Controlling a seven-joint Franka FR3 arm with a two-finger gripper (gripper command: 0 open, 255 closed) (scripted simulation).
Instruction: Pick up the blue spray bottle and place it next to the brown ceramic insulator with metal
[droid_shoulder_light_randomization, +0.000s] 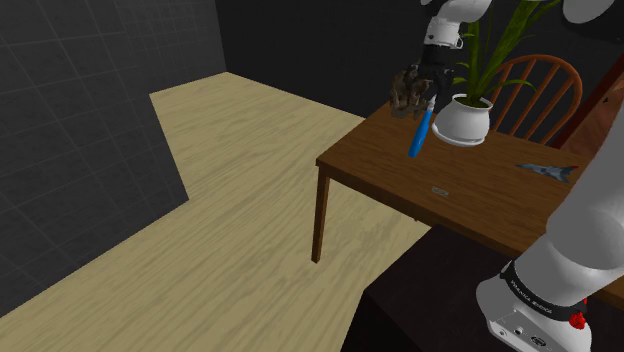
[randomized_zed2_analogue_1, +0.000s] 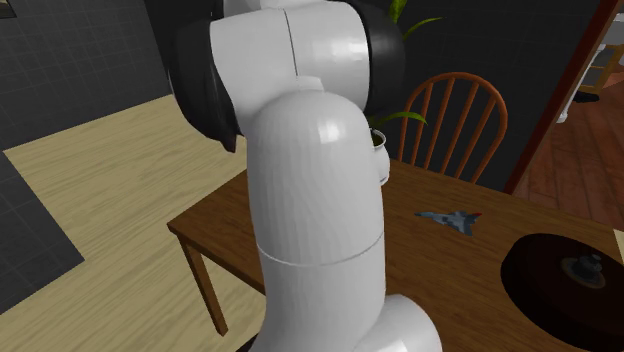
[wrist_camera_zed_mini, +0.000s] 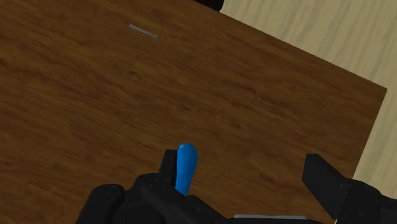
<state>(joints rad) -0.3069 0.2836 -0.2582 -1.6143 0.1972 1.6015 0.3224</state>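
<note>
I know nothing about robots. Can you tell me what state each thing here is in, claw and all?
Gripper: open, fingers wide apart.
Blue spray bottle: tilted, beside one finger, not clasped.
Brown insulator: on the table, close by the bottle.
Plant pot: upright on the table.
Toy jet: lying flat on the table.
Chair: upright behind the table.

The arm (randomized_zed2_analogue_1: 320, 190) is built of glossy white, rounded shells joined by black collars, with a black band (droid_shoulder_light_randomization: 530, 290) bearing small white lettering and a tiny red knob (droid_shoulder_light_randomization: 577, 320) near its base, ending in an all-black two-fingered claw (wrist_camera_zed_mini: 243, 162).
</note>
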